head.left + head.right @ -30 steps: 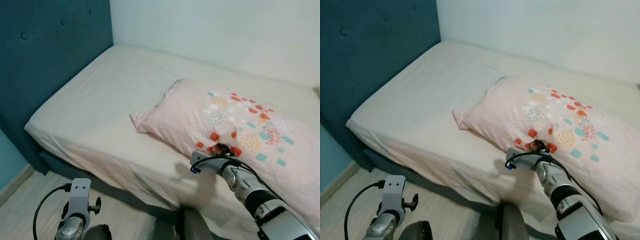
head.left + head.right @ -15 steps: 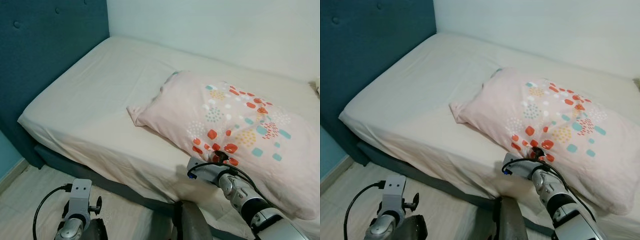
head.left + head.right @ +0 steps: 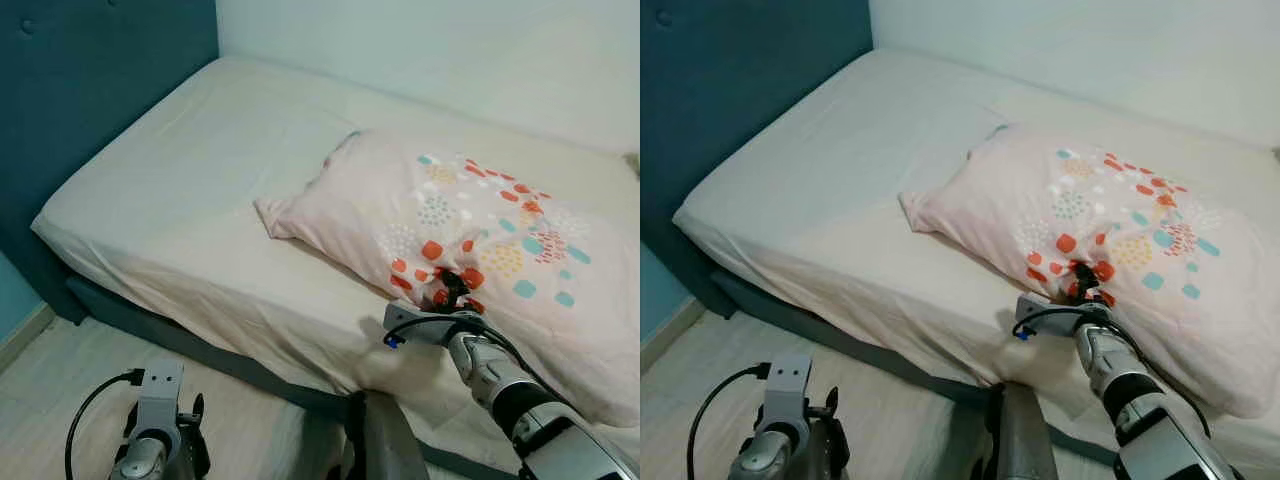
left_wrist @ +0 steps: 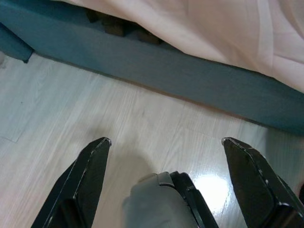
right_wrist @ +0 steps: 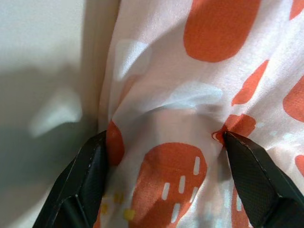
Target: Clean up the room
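Cream sheet covers the bed [image 3: 190,190], where the pink pillow [image 3: 470,240] lies across the mattress. My right jaws [image 5: 164,142] are spread wide, fingertips pressed into its near edge. My left jaws [image 4: 164,147] hang open over the floor [image 4: 95,118].

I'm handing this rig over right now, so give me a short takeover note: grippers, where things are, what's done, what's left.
Right gripper: open, fingers pressed into the near edge of the patterned pillow, a fold of cloth between them, not yet clamped.
Left gripper: open, idle, low over the wood floor beside the bed base.
Pillow lies askew mid-bed, away from the blue headboard.
Done: pillow reached.
Left: probably close on it and move it to the headboard end.
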